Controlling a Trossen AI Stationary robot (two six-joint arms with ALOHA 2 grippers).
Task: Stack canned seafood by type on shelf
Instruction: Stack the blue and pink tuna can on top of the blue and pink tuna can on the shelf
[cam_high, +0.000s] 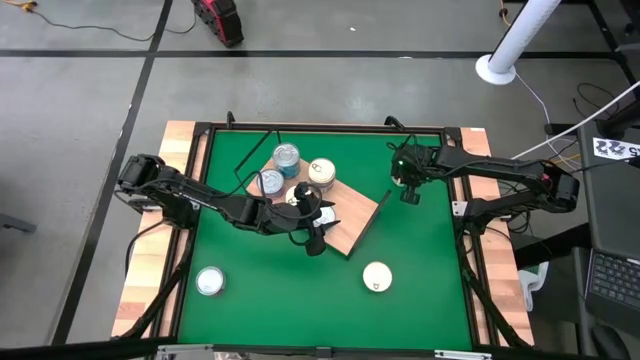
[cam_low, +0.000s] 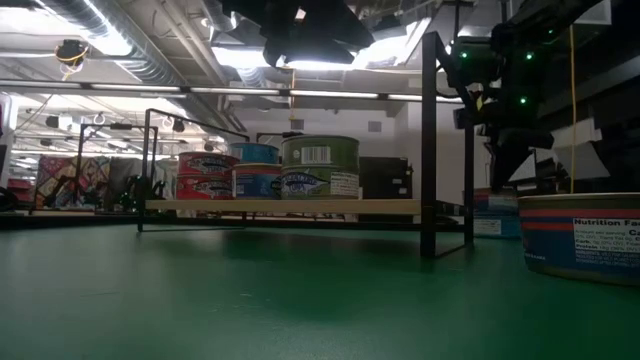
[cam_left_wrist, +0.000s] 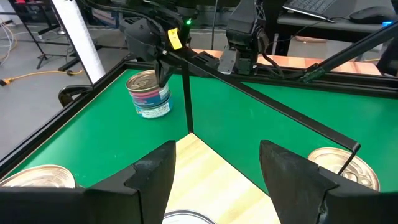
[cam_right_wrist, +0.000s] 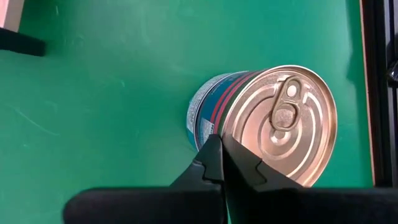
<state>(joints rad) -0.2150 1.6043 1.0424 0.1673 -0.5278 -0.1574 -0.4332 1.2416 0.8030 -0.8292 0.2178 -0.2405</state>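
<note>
The shelf (cam_high: 345, 225) is a light wood board on a dark wire frame in the middle of the green mat, and several tins (cam_high: 287, 156) (cam_low: 320, 166) stand on it. My left gripper (cam_left_wrist: 214, 180) hovers open over the board's near right part, with a tin's silver rim (cam_left_wrist: 185, 217) just below it. My right gripper (cam_right_wrist: 222, 155) is shut, pointing steeply down over a tin with a pink and blue label (cam_left_wrist: 148, 94) (cam_right_wrist: 280, 124). That tin stands upright on another tin on the mat, to the right of the shelf. My right gripper's shut fingertips (cam_right_wrist: 214, 163) stand at the near rim of the tin's pull-tab lid (cam_right_wrist: 239, 134), coming from above. I cannot tell whether they touch it.
Two more tins stand on the mat, one near the front left (cam_high: 209, 281) and one at the front right (cam_high: 377, 276) (cam_low: 582, 235). The shelf's black uprights (cam_low: 430, 140) and slanting rod (cam_left_wrist: 273, 106) rise beside both grippers. Pale wooden rails (cam_high: 178, 140) line the table's sides.
</note>
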